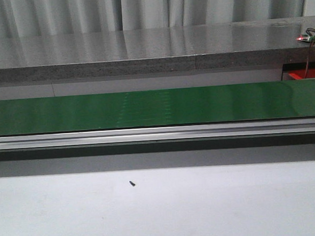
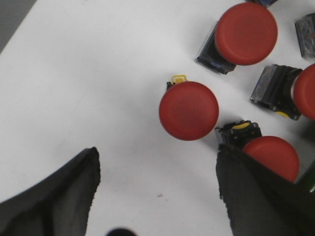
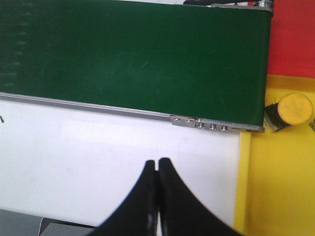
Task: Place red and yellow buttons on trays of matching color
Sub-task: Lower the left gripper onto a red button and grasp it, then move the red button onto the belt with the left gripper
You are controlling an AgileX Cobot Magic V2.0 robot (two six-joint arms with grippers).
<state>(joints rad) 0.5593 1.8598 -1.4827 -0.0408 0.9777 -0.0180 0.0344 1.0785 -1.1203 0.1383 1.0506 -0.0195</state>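
Four red buttons cluster near the left gripper (image 2: pixel 157 196) — fingers spread wide, gripping nothing, the middle red button (image 2: pixel 188 110) just ahead of them, another button (image 2: pixel 270 156) crowding one fingertip. Right gripper (image 3: pixel 157 169) is pinched closed and empty beside the green conveyor belt (image 3: pixel 133 59) — yellow button (image 3: pixel 294 109) sits on the yellow tray (image 3: pixel 280 187) past the belt's end, by the red tray (image 3: pixel 293 39).

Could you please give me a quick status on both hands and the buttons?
Left hand open above a red button. Right hand shut, empty. One yellow button on yellow tray. Nothing blocking.
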